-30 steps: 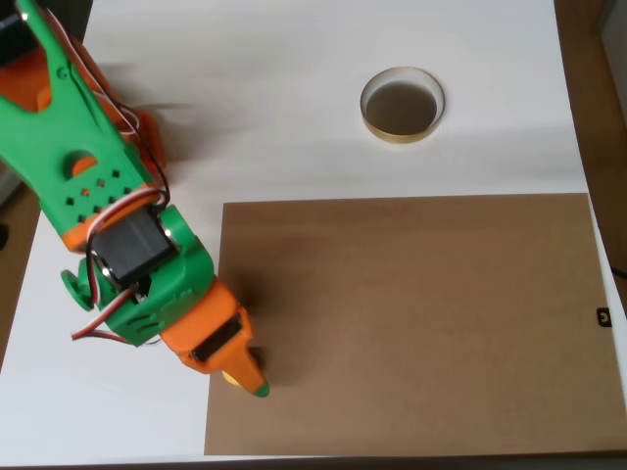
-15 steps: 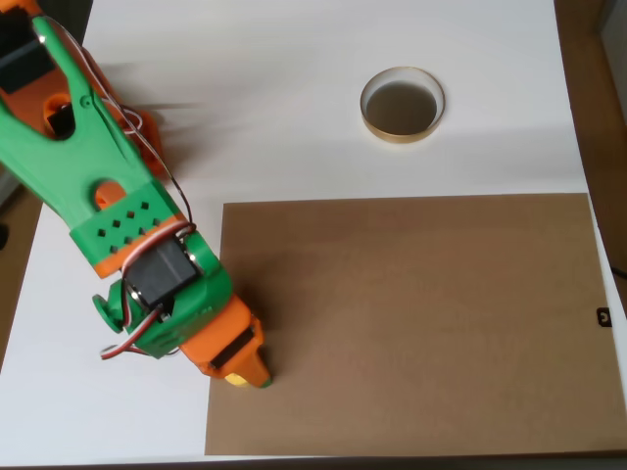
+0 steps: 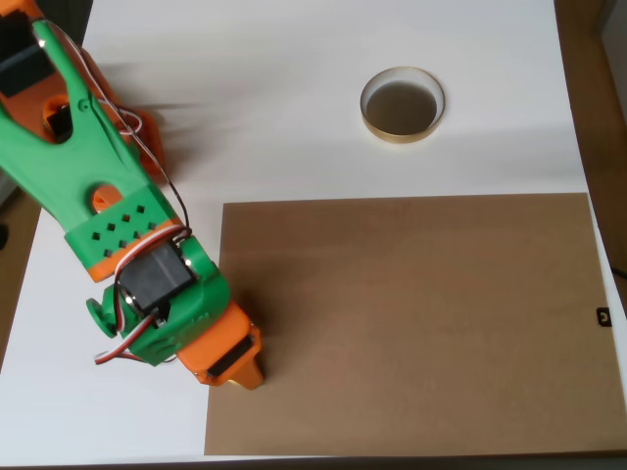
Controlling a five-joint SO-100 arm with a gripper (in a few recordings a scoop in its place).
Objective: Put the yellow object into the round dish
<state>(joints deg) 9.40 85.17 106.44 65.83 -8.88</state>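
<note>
Yellow object, glimpsed under the pincer [image 3: 242,376] moments ago, is now hidden; grip state unclear. Round dish [image 3: 402,105] waits empty at upper right, well apart.

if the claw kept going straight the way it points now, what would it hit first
The claw points steeply down at the left edge of the brown board, so it would likely meet the board first. Its tips are hidden beneath the arm, so depth is unclear.
</note>
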